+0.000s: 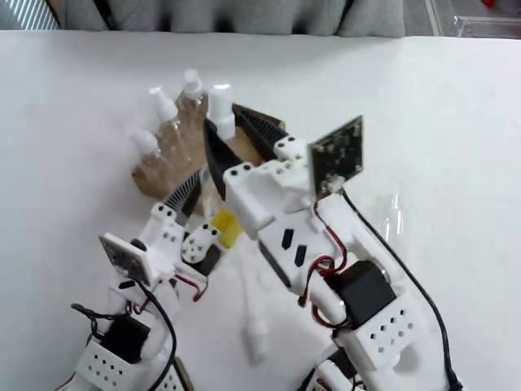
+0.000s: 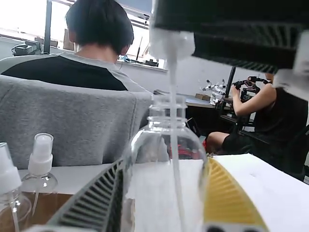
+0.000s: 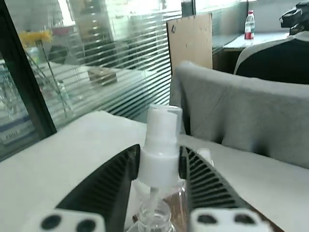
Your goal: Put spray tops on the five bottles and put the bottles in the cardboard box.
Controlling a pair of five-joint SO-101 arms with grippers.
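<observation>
A clear bottle stands upright with its neck open, and my left gripper is shut on its body between a black and a yellow finger. My right gripper is shut on a white spray top directly above that neck. The top's thin tube hangs down inside the bottle. The same spray top sits between my right gripper's black fingers, with the bottle neck just below. Three bottles with spray tops stand in the cardboard box. My left gripper is beside the box.
A loose spray top with its tube lies on the white table between the two arms. A faint clear object, perhaps a bottle, lies to the right of the right arm. Grey chair backs line the far table edge.
</observation>
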